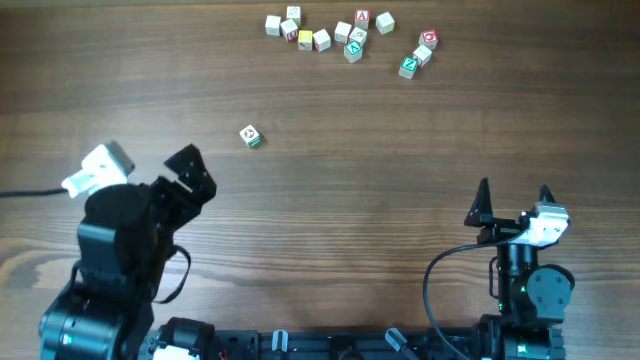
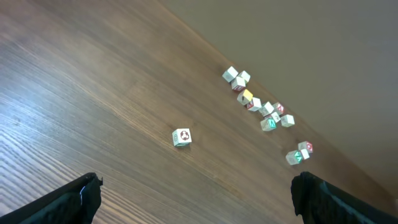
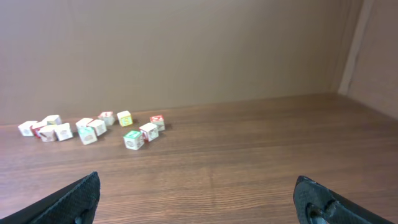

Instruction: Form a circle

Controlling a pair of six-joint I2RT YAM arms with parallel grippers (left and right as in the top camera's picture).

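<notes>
Overhead view: even, diffuse light on the wooden surface point(image 1: 330, 200); the grain is sharp, shadows are short and faint, and there is no glare. My dark arms point(image 1: 120, 250) at lower left and lower right lose detail. Left wrist view: a pale sheen crosses the lower left of the frame; my left fingers point(image 2: 62, 205) in the bottom corners are black and blurred. Right wrist view: dimmer, warm brown; the cubes point(image 3: 133, 140) at mid left are slightly soft; my right fingers point(image 3: 68, 202) are silhouetted.

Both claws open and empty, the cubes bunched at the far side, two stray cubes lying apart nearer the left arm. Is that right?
No: only one stray cube lies apart from the bunch of cubes, as the overhead view shows. The left claw and right claw are open and empty.
</notes>
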